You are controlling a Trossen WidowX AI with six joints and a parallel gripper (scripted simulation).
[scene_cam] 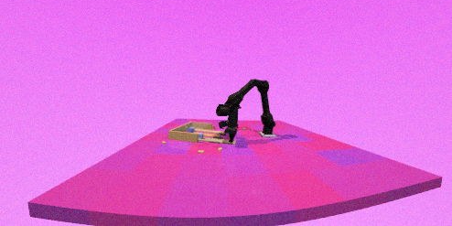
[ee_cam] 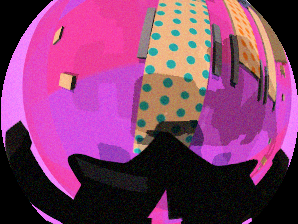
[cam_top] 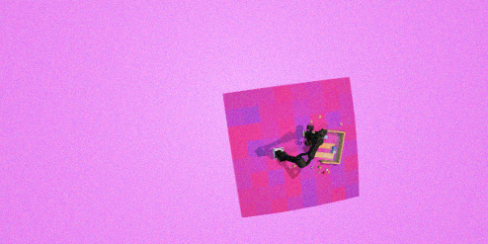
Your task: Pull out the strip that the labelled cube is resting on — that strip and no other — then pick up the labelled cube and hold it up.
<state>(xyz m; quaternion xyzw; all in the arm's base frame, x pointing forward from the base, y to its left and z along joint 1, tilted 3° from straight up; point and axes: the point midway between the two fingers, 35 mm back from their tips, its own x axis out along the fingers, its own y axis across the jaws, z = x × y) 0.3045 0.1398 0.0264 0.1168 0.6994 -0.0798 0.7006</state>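
A tan strip with teal dots (ee_cam: 174, 50) runs from the wooden tray away toward my wrist camera. My gripper (ee_cam: 162, 136) (scene_cam: 231, 140) is low at the strip's near end, just outside the tray's open side, with its fingers closed on the thin strip. The fingertips hide the strip's very end.
The wooden tray (scene_cam: 183, 136) (cam_top: 341, 132) holds other strips; an orange dotted one (ee_cam: 249, 36) lies to the right of mine. Dark bars (ee_cam: 144, 32) stand between the strips. Small yellow blocks (ee_cam: 67, 80) (scene_cam: 199, 151) lie scattered on the checkered floor around the tray.
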